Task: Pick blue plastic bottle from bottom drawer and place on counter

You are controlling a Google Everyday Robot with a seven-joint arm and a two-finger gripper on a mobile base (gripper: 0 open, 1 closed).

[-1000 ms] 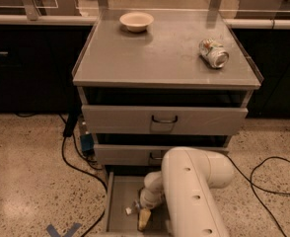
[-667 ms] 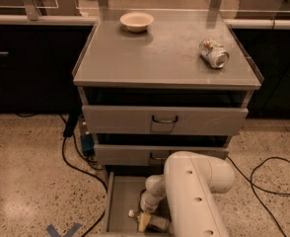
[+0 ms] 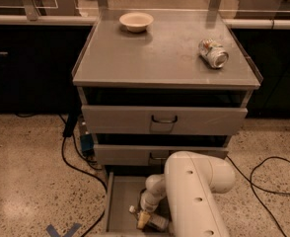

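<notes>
The bottom drawer (image 3: 116,201) is pulled open at the foot of the cabinet. The blue plastic bottle (image 3: 157,222) lies on its side in it, white cap (image 3: 132,210) pointing left. My gripper (image 3: 143,219) reaches down into the drawer at the end of the white arm (image 3: 194,196) and sits right on the bottle near its neck. The arm hides the right part of the drawer and part of the bottle. The grey counter (image 3: 160,53) is the cabinet's top, well above the gripper.
A cream bowl (image 3: 136,21) sits at the back left of the counter and a crushed silver can (image 3: 213,53) at its right. Two upper drawers with dark handles (image 3: 164,119) stick out slightly above the gripper. Black cables (image 3: 263,177) lie on the speckled floor on both sides.
The arm has sunk slightly down and right, and the gripper has settled a little lower onto the bottle. The bottle, bowl and can have not moved.
</notes>
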